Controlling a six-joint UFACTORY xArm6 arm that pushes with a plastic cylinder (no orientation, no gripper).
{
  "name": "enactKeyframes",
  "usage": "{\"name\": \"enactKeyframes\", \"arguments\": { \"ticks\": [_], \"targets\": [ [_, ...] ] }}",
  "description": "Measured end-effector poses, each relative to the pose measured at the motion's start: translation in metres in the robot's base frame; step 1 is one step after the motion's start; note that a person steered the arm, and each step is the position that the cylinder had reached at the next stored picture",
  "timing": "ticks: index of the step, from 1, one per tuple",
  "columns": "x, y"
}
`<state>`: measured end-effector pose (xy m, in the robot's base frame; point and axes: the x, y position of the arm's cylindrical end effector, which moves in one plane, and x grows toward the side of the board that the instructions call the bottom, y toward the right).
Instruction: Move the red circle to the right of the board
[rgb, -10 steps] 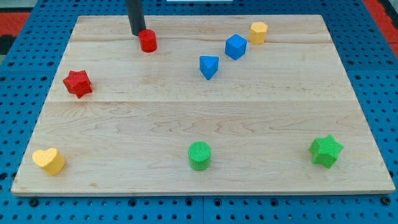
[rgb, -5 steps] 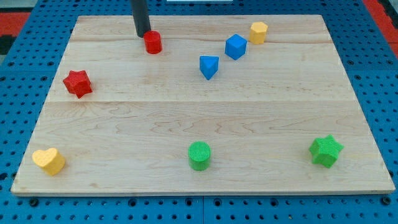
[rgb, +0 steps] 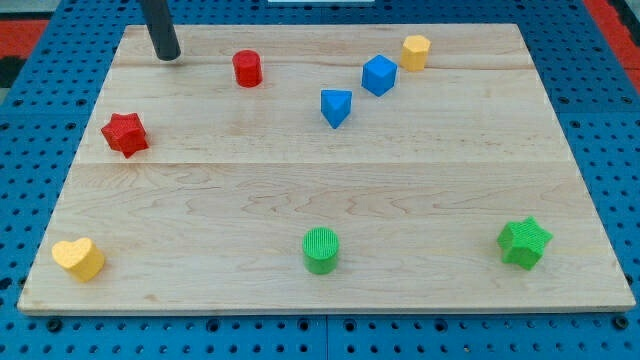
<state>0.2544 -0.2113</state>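
Near the board's (rgb: 560, 150) top-left corner we see my tip (rgb: 168, 56), a bare rod touching no block. The red circle (rgb: 247, 69) stands apart at its 3 o'clock; the red star (rgb: 124, 134) lies at its 7 o'clock.

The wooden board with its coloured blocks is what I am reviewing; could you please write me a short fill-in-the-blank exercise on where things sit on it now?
1. My tip stands apart from the red circle block, on the view's ____ of it.
2. The green star block lies near the wooden board's bottom ____ corner in the view.
3. The block nearest the view's top right is the ____ hexagon block.
4. The yellow heart block lies toward the view's bottom from the red ____ block.

Missing words: left; right; yellow; star
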Motion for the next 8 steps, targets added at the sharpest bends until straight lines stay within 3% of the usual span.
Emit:
{"name": "enactKeyframes", "arguments": {
  "ticks": [3,5,6,7,8],
  "targets": [
    [0.056,0.014],
    [0.025,0.100],
    [0.024,0.116],
    [0.024,0.090],
    [-0.003,0.101]
  ]
}}
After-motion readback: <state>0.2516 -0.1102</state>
